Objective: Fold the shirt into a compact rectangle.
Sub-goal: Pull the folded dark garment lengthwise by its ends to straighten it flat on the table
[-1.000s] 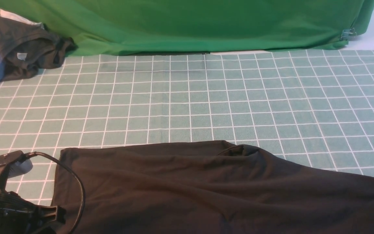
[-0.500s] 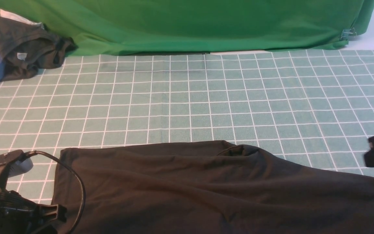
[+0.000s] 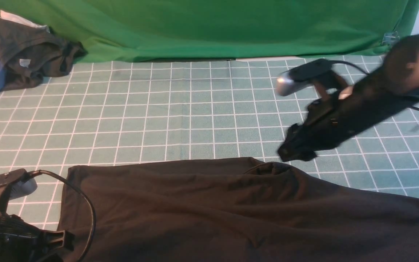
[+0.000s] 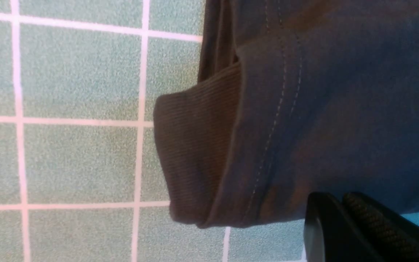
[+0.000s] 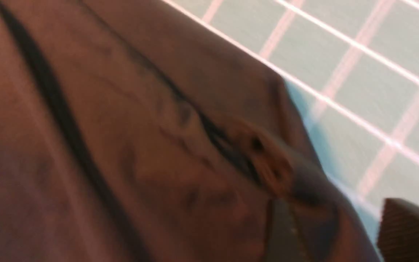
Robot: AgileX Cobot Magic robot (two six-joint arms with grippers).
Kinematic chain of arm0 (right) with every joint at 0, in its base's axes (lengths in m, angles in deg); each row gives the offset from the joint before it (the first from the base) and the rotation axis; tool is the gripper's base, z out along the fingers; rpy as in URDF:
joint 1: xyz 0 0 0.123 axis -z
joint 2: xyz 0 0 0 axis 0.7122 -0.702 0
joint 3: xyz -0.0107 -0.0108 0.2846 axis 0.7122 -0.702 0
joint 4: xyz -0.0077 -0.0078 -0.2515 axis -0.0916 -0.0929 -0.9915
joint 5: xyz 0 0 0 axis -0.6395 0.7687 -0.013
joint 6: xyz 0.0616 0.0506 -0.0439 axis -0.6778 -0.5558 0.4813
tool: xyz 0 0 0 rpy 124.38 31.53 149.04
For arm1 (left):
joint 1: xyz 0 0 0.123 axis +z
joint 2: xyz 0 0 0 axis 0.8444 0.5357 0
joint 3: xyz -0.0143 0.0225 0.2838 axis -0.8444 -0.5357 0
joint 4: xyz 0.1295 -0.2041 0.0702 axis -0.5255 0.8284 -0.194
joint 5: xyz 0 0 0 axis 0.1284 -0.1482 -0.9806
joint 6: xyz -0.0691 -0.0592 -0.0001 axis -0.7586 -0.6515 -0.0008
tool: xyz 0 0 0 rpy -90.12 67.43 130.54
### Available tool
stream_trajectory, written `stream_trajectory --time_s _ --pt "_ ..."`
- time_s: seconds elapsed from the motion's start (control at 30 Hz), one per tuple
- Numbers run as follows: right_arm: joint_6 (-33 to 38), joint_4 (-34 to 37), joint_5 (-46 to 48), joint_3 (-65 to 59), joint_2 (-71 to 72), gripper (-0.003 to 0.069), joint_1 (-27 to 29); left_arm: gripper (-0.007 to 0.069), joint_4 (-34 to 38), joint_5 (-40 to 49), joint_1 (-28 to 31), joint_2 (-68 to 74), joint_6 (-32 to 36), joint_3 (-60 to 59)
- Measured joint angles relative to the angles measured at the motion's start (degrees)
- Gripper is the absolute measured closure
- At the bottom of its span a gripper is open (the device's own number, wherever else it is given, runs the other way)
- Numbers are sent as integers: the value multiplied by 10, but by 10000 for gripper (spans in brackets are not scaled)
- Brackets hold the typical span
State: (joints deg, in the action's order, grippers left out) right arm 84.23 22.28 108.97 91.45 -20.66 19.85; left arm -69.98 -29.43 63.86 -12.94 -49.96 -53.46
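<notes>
L fingers [image 4: 327, 227] together at shirt [image 3: 231, 211] edge; R fingers [image 5: 409, 233] (blurred) near shirt, can't tell.

Front view: you look forward from the robot's own side, over the gridded cloth [image 3: 195, 109]
Left wrist view: you're close above the shirt [image 4: 322, 109] edge
Right wrist view: close, blurred
Shared: shirt on cloth in all three

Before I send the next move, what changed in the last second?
The right hand swept in from the right edge and now hangs, blurred, beside the shirt's far-edge bump, holding nothing I can see. The shirt, the left hand and the far-left garment pile stayed put.
</notes>
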Motion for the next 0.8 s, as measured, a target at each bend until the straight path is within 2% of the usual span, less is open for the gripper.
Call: stream_trajectory --time_s 0.1,0.3,0.53,0.6,0.67,0.73,0.8 --pt "36 -6 4 31 -52 250 -24 613 -1 0 0 0 0 0" --pt "50 -58 4 38 -91 267 -41 613 -2 0 0 0 0 0" --pt "71 -70 2 39 -103 277 -48 613 -3 -10 0 0 0 0" --pt "80 -72 2 40 -110 308 -54 613 -3 -16 0 0 0 0" --pt "81 -75 -2 40 -114 403 -56 613 -3 -18 0 0 0 0" --pt "81 -76 -10 40 -112 552 -56 613 -3 -18 0 0 0 0" --pt "81 -80 -13 40 -109 594 -56 613 -3 -18 0 0 0 0"
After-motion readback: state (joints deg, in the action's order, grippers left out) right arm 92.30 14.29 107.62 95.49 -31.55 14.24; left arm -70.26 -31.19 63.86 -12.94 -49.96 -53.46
